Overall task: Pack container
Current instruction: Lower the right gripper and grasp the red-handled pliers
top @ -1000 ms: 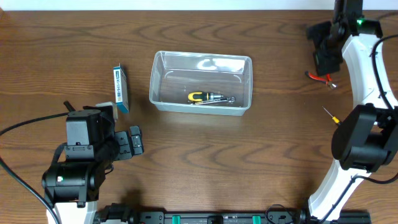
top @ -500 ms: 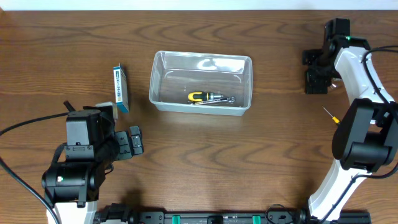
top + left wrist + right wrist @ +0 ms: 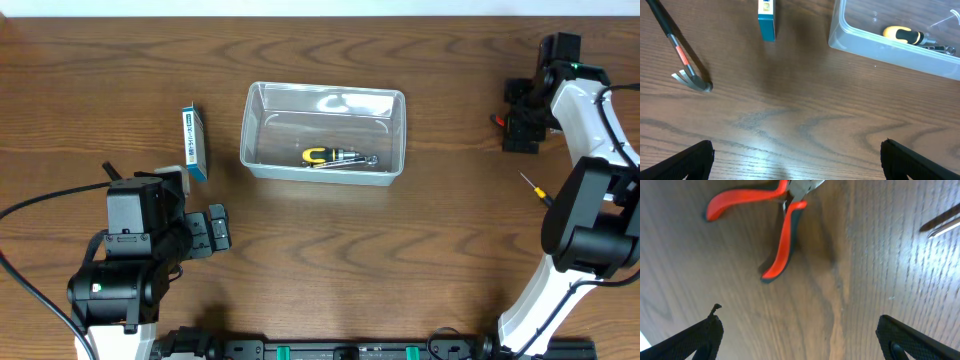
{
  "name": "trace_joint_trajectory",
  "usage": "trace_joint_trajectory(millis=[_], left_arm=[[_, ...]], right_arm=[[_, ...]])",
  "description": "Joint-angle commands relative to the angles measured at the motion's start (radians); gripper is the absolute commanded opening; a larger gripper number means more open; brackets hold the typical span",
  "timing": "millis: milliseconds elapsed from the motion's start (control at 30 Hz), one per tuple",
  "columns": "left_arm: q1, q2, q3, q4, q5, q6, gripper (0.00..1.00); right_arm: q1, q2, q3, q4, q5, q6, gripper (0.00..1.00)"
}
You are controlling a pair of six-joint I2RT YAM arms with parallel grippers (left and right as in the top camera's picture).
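Observation:
The clear plastic container (image 3: pixel 246 132) stands at the table's middle, with a yellow-and-black screwdriver (image 3: pixel 335 156) lying in it. The left wrist view shows its wall (image 3: pixel 880 47) and the screwdriver (image 3: pixel 905 35). My right gripper (image 3: pixel 520 120) is open and empty at the far right, over red-handled pliers (image 3: pixel 772 225) that lie on the wood just ahead of its fingers (image 3: pixel 800 335). My left gripper (image 3: pixel 215 228) is open and empty at the front left, above bare wood (image 3: pixel 797 160).
A small blue-and-white box (image 3: pixel 195 142) lies left of the container and also shows in the left wrist view (image 3: pixel 766 20). A hammer (image 3: pixel 682 55) lies left of that box. A thin small screwdriver (image 3: pixel 533 186) lies at the right edge.
My right gripper has moved down and slightly toward the front, over the red pliers, now mostly hidden from overhead. The left arm, container and box have not moved.

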Motion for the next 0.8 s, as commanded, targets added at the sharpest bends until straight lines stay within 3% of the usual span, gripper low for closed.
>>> trace_joint_trajectory(millis=[0, 633, 767], left_arm=[[-0.003, -0.002, 0.018, -0.003, -0.008, 0.01, 0.98], [-0.003, -0.002, 0.018, -0.003, -0.008, 0.01, 0.98], [-0.003, -0.002, 0.018, -0.003, -0.008, 0.01, 0.98]], right_arm=[[-0.017, 0.047, -0.004, -0.009, 0.023, 0.02, 0.99], [-0.058, 0.079, -0.004, 0.01, 0.089, 0.027, 0.99], [-0.058, 0.079, -0.003, 0.081, 0.038, -0.164, 0.99]])
